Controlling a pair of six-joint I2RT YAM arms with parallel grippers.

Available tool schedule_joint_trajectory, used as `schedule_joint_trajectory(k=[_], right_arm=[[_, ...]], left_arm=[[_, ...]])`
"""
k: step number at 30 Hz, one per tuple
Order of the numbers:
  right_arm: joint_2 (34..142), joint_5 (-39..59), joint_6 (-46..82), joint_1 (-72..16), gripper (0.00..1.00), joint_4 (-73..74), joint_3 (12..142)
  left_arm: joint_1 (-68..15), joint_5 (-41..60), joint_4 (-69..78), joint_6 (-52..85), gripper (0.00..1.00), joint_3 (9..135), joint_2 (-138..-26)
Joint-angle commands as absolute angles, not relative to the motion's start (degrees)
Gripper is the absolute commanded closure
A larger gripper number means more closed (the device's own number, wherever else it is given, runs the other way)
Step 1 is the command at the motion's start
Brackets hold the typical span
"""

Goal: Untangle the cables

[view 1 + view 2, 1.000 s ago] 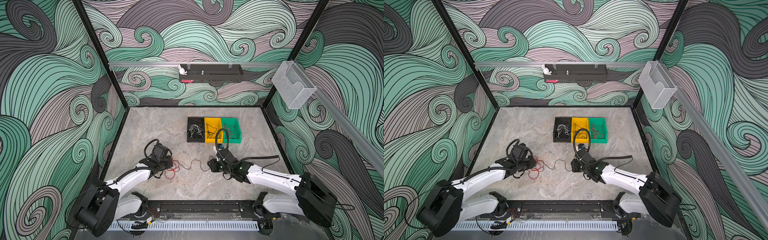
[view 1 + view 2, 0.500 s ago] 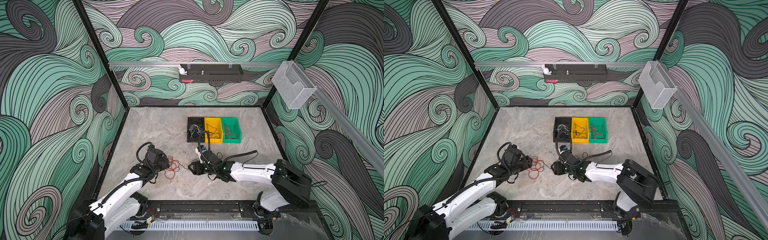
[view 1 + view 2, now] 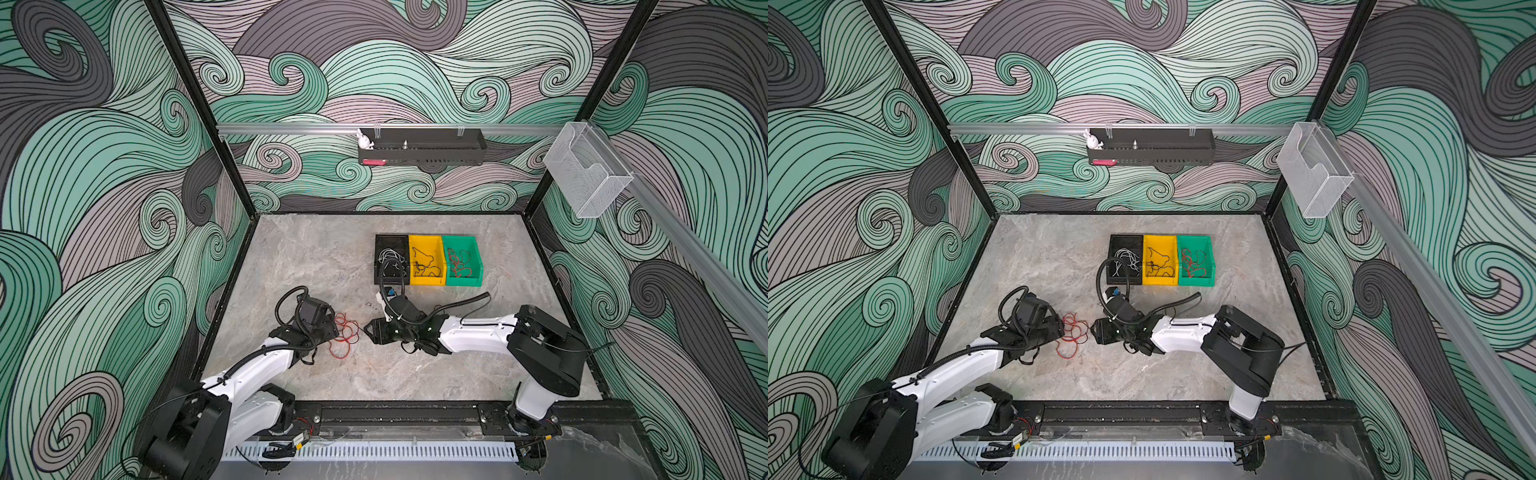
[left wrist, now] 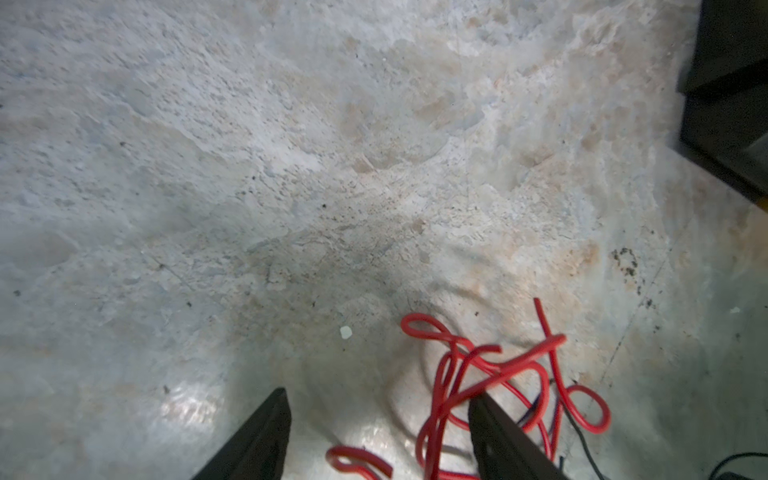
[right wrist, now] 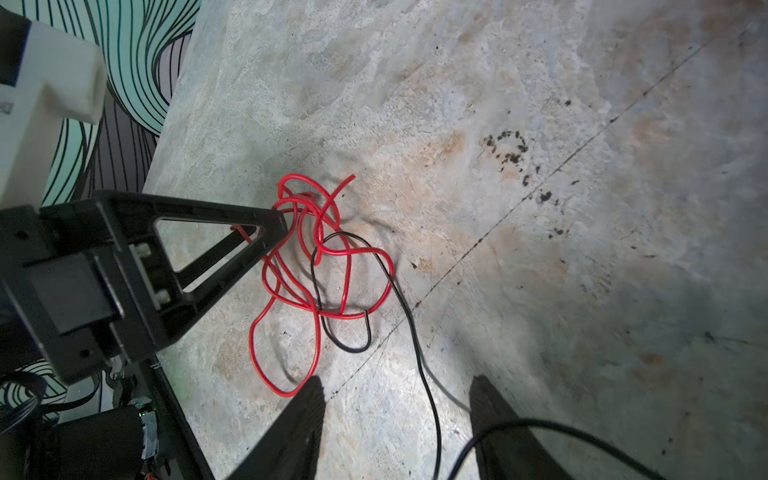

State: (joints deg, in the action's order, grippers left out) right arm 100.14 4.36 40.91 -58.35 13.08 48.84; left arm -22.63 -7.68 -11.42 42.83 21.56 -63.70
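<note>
- Tangle of red cables (image 3: 343, 336) lies loose on the table (image 3: 307, 266), in front of the black bin (image 3: 392, 237), nearer my bases than the bin and off to its left
- One black cable (image 5: 415, 340) loops through the red heap and trails out on the side nearer the bin
- My left gripper (image 4: 378, 395) sits further left of the bin than the heap does, jaws apart and clamped on nothing; red loops drape over one finger
- My right gripper (image 5: 397, 380) sits almost straight in front of the bin, low over the table, jaws apart and empty, with the black cable running between the fingers
- As I judge it, the step in hand is to draw the black cable out of the red ones
- I close the right jaws on the black cable alone, first checking that no red loop lies in the pinch
- I pin a red loop with the left, close to where the black one passes, so the heap does not drag along
- I pull slowly toward the bin's side; if the black loop tightens on the red, I ease back, since a hard tug would likely make a knot
- The yellow bin (image 3: 428, 281), touching the black bin on its right, holds black wires (image 3: 424, 268), so I judge this one belongs there
</note>
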Motion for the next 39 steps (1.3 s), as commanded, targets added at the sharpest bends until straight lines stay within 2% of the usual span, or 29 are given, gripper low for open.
schedule_joint_trajectory(k=[1,4,6,11,14,19,25,39], right_arm=[[101.4,5.0,40.1,-58.1,0.47,13.3,50.5],[101.8,5.4,39.7,-57.8,0.55,12.6,51.2],[101.8,5.4,39.6,-57.8,0.64,12.3,51.4],[101.3,5.4,39.3,-57.6,0.8,11.0,51.4],[99.9,4.7,39.1,-57.1,0.9,10.2,50.6],[96.0,3.7,38.8,-54.0,0.97,9.1,47.1],[87.9,1.2,38.4,-48.4,0.98,7.0,41.1],[67.9,-1.9,40.1,-32.5,1.0,-0.3,30.5]], left_arm=[[-22.1,-5.8,-7.6,43.1,0.32,21.3,-65.8],[-22.0,-4.5,-7.5,43.3,0.36,22.2,-68.0],[-21.9,-3.6,-8.8,43.0,0.44,23.4,-69.5],[-21.8,-2.9,-9.5,43.0,0.77,24.7,-73.7],[-21.6,-3.2,-9.5,43.3,0.86,24.6,-74.1],[-21.2,-3.8,-11.3,43.1,0.97,25.3,-72.5],[-19.7,-6.0,-14.1,42.7,1.0,25.5,-68.0],[-14.6,-12.2,-16.2,46.0,1.0,24.3,-60.9]])
